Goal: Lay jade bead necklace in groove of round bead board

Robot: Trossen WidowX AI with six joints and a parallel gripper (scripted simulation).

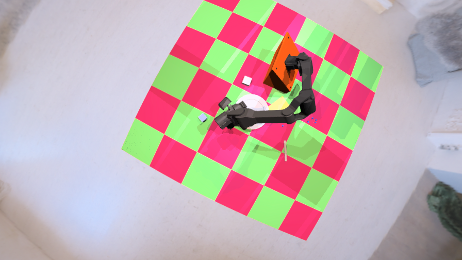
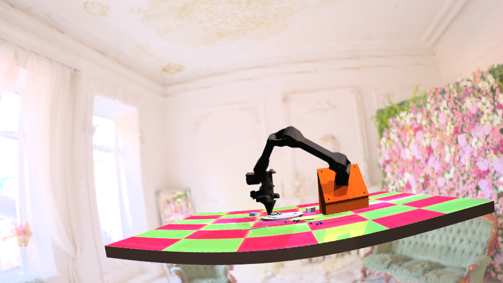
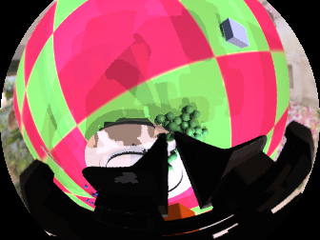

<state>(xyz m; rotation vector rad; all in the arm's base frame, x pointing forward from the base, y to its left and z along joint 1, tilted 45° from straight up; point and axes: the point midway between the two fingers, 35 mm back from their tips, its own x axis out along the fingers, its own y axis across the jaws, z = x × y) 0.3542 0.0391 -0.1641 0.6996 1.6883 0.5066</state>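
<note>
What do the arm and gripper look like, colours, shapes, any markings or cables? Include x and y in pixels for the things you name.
Arm (image 1: 271, 116) (image 2: 316, 149): matte black, chunky angular links, bulkier joint housings. Gripper (image 1: 225, 120) (image 2: 270, 213) (image 3: 170, 135): also black, two wedge-shaped fingers tapering to narrow tips, broad and flared toward the base. I can't make out any lettering or loose cables on either.
</note>
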